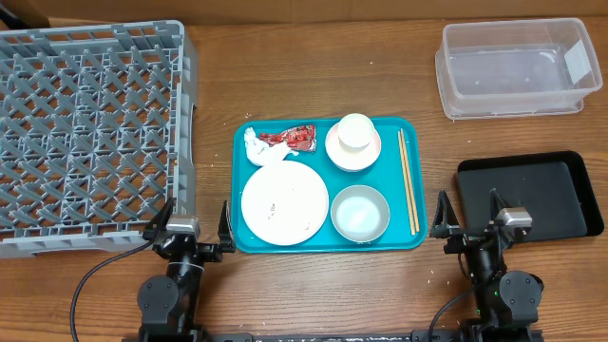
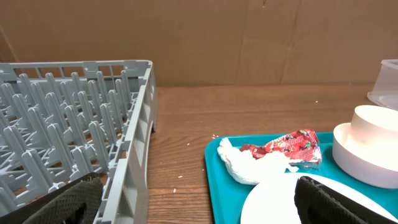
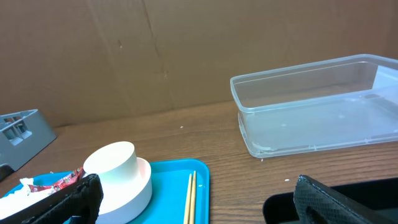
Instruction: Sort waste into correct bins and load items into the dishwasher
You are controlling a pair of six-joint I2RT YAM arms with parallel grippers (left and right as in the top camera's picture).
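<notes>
Landmark: teal tray (image 1: 237, 180), flat on the wood table (image 1: 313, 294). Calling everything off it.
L gripper (image 1: 191, 226): mine, spread wide, nothing btw the fingers. Raised at the tray's near-left corner, one finger just beside the tray's left edge, the other in front of the dish rack.
R gripper (image 3: 198, 190): mine too, spread wide, holding nothing. Off the tray's near-right corner, one finger btw the tray and the black tray, the other over the black tray's left part.
Tissue (image 1: 256, 147): crumpled, white, in the tray's far-left corner, near side up against the plate rim.
Wrapper (image 1: 293, 139): red print, on the tray's far side, just right of the tissue and touching it.
Plate (image 1: 284, 201): flat, round, white. Fills the near-left part of the tray.
Far bowl (image 1: 353, 162): white, upright, far-centre of the tray, right of the wrapper.
Cup (image 1: 354, 133): small, white, standing inside the far bowl. Which way up, can't tell.
Near bowl (image 1: 360, 212): white, upright, near-right part of the tray, just beside the plate.
Chopsticks (image 1: 407, 180): two, side by side, inside the tray's right rim, running far to near.
Dish rack (image 1: 85, 133): grey lattice, left of the tray, narrow gap btw them.
Clear tub (image 1: 513, 71): past the tray's far-right corner, well apart.
Black tray (image 1: 522, 195): shallow, right of the tray's near-right corner, near but not touching.
Cardboard wall (image 2: 249, 37): upright beyond the tray's far side, seen from both wrists.
</notes>
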